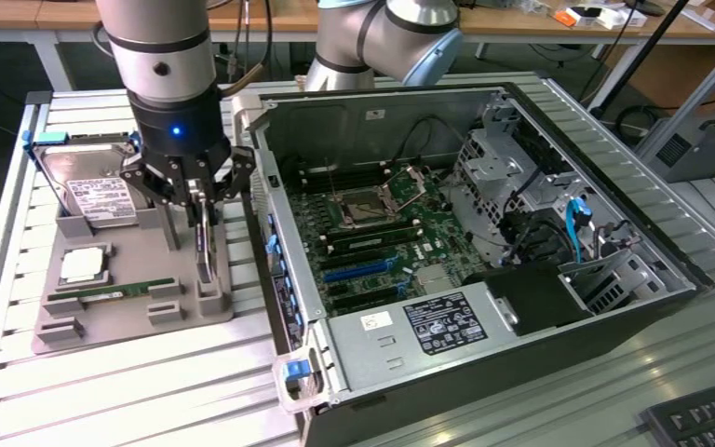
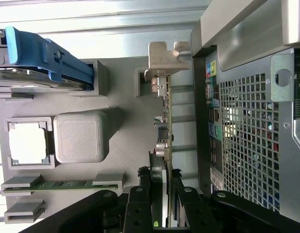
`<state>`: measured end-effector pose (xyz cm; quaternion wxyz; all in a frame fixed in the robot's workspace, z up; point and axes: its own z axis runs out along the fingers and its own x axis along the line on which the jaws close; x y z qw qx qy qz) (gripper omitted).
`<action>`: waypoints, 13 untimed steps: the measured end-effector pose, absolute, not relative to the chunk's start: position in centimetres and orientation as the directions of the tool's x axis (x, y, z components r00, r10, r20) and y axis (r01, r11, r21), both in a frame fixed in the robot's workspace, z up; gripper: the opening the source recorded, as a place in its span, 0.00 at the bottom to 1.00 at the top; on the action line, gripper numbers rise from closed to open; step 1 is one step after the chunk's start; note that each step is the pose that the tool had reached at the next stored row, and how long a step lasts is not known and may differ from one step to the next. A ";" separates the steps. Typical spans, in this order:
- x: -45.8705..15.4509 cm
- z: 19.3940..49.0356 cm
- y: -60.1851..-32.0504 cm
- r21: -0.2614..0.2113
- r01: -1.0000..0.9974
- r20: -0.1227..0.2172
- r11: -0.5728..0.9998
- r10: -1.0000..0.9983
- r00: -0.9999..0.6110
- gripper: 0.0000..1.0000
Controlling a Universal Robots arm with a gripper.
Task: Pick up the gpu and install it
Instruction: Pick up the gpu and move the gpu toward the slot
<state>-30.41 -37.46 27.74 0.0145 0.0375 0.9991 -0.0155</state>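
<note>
The gpu (image 1: 209,261) (image 2: 167,121) hangs upright just above a slot of the grey holder (image 1: 122,321) (image 2: 125,141), along the holder's edge nearest the computer case (image 1: 457,233) (image 2: 251,145). Its silver bracket (image 2: 165,56) is at the end away from the arm (image 1: 165,65). The jaws come down from above and are clenched on the card, one of the fingers (image 2: 141,199) pressed to each face, near the end opposite the bracket. The card's lower edge is clear of the holder.

In the other pockets of the holder lie a hard drive (image 1: 97,197) (image 2: 38,80) with a blue carrier, a square processor (image 1: 85,265) (image 2: 27,141) and a narrow green memory stick (image 1: 112,291) (image 2: 62,184), all apart from the card. The holder rests on the slatted desk (image 1: 146,391) toward its edge on the exterior view's left. The case lies open on its side just beside the holder, with the motherboard (image 1: 370,242) facing up. A keyboard (image 1: 706,419) sits at the desk's near corner on the exterior view's right.
</note>
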 end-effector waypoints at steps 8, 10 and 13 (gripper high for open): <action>-30.4 28.0 -37.5 -0.030 0.075 -0.030 0.997 0.074 -0.997 0.27; -30.4 28.0 -37.5 -0.030 0.075 -0.030 0.997 0.074 -0.997 0.27; -30.4 28.1 -37.5 -0.029 0.075 -0.030 0.997 0.074 -0.997 0.27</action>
